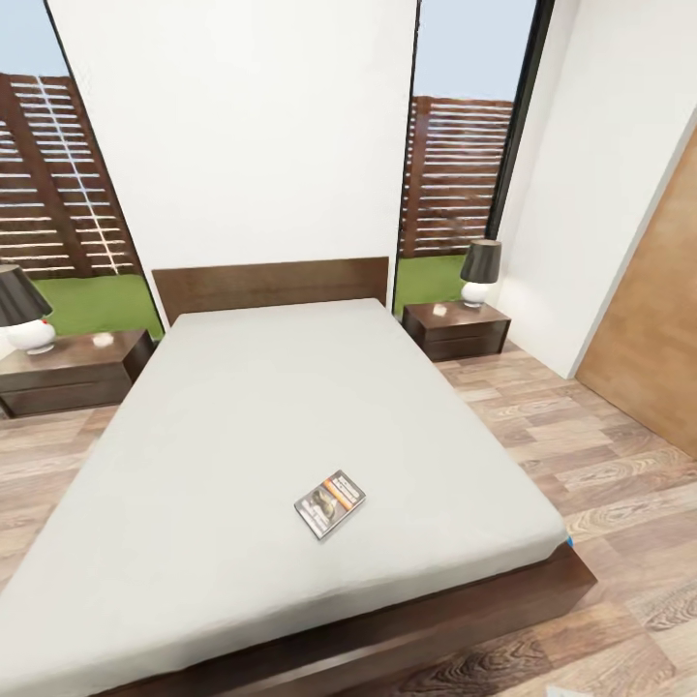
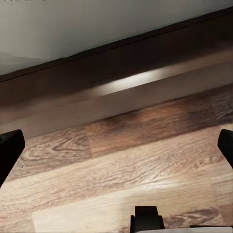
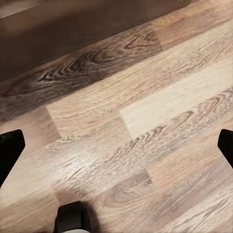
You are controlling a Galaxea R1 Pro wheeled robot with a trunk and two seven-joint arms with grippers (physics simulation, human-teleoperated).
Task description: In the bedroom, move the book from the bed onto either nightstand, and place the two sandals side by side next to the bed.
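Robot stands at the foot of the bed, head camera looking down its length. The book lies flat on the pale mattress toward the near end, roughly 5 o'clock from the mattress middle, cover up, turned at a slant, clear of every edge. Two nightstands flank the headboard: left nightstand at 10 o'clock from the book, right nightstand at 1 o'clock. Each carries a lamp, left lamp and right lamp, each set toward the far window-side of its top, so bare top is left in front for the book. A sliver of blue at the bed's near right corner may be a sandal, too small to tell. Left claw hangs over the wood floor beside the dark bed frame, fingers spread wide, released, nothing between them. Right claw likewise released and bare over floor planks. Judgement: arms are tucked low, likely travel posture; book not yet picked up, task at its start. The book sits well in from the foot, so reaching it probably means leaning in or moving round the side.
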